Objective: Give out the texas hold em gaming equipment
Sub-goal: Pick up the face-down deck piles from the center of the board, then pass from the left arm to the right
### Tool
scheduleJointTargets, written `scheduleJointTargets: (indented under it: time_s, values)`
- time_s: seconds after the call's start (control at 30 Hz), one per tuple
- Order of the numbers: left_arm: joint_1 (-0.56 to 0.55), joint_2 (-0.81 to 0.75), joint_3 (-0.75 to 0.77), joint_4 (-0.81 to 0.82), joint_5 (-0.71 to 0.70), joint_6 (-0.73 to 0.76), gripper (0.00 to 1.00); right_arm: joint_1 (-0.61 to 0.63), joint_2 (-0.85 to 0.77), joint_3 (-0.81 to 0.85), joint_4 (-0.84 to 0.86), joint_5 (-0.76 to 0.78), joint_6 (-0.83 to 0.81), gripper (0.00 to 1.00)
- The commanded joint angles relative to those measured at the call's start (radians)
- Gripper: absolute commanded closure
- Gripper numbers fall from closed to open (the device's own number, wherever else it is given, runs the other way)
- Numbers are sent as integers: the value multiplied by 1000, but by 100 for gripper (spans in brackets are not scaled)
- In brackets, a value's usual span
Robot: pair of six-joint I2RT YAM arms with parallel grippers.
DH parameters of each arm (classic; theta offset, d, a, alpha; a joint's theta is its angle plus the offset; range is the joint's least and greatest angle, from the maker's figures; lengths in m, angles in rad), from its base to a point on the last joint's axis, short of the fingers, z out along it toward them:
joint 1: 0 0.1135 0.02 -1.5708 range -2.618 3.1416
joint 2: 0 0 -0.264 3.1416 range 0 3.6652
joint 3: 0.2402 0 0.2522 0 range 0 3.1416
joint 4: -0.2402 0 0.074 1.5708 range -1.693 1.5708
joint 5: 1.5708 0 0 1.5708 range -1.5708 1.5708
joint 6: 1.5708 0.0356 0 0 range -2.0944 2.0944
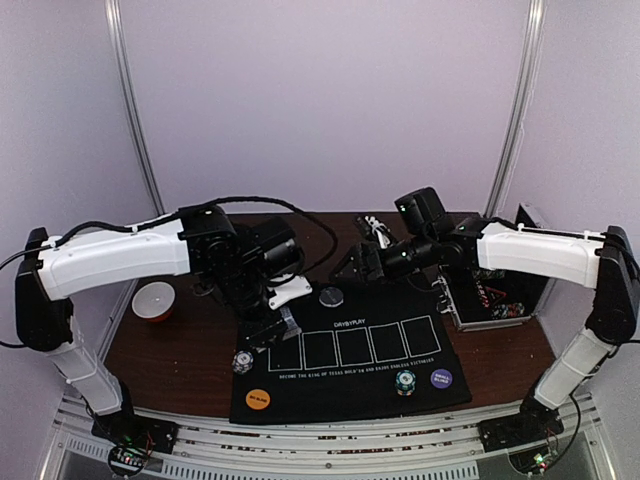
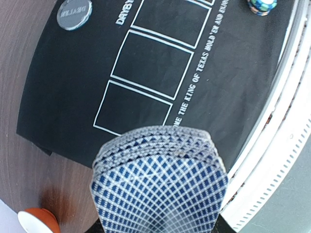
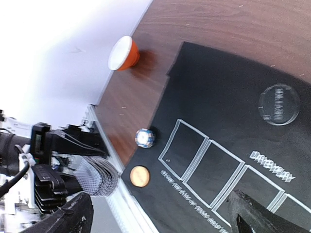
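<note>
A thick deck of blue-checked playing cards (image 2: pixel 160 189) fills the bottom of the left wrist view. My left gripper (image 1: pixel 272 308) is shut on it above the mat's left end, and the cards hide its fingers. On the black mat (image 1: pixel 350 395) lie a clear dealer disc (image 1: pixel 331 296), an orange disc (image 1: pixel 258 398), a purple disc (image 1: pixel 441 379) and two striped chip stacks (image 1: pixel 242 361) (image 1: pixel 405 381). My right gripper (image 3: pixel 160 217) hangs open over the mat's far edge with nothing between its fingers.
An orange bowl (image 1: pixel 154 300) stands on the wooden table left of the mat. A silver case (image 1: pixel 495 300) lies open at the right, under the right arm. A white rail (image 2: pixel 277 160) runs along the table's near edge.
</note>
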Motion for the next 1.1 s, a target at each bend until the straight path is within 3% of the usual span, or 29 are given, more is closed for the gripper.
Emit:
scheduleJointTargets:
  time_s: [0.0,0.1,0.6,0.8,1.07]
  values:
    - [-7,4,58,19,29,56,56,6,-15,-147,393,-187,241,2]
    - [-9,5,68,25,38,69,56,8,-5,-234,602,-223,352,3]
    - [-11,-1,98,36,42,87,56,113,179,-214,958,-333,523,9]
    - [-11,4,97,38,41,89,56,143,215,-129,738,-325,364,10]
    - [-11,8,108,43,38,97,57,159,285,-92,827,-350,432,17]
